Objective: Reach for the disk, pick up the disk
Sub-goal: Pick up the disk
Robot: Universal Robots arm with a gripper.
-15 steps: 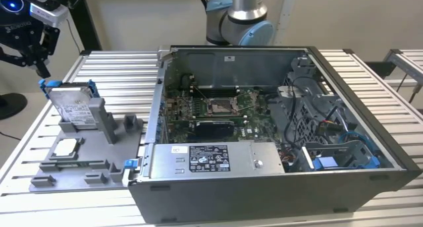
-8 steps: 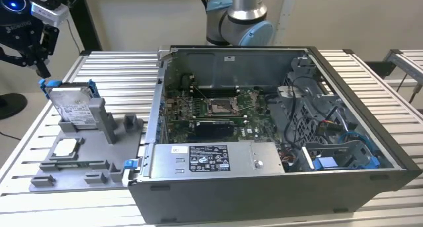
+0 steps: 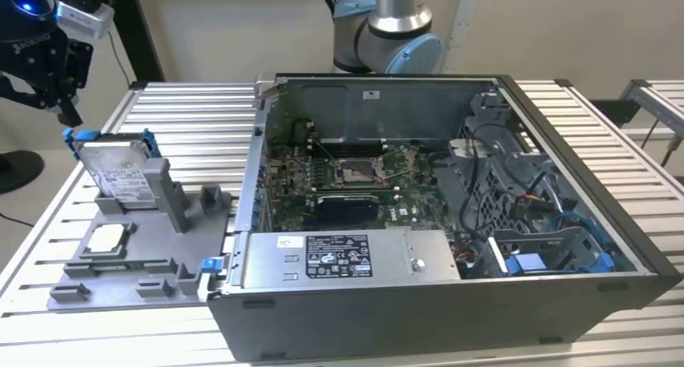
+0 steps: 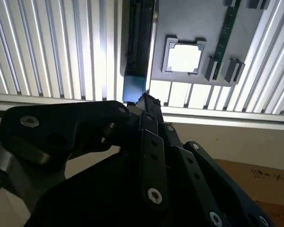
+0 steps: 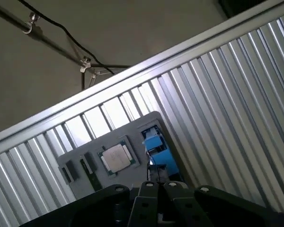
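Disk (image 3: 115, 173) stands on edge in grey holder (image 3: 150, 251), left of frame in exterior view. Gripper (image 3: 51, 102) just above its top corner; clenched. Looks stiff, weighty, smooth metal (no dropping); best pinched across flat faces, near top.
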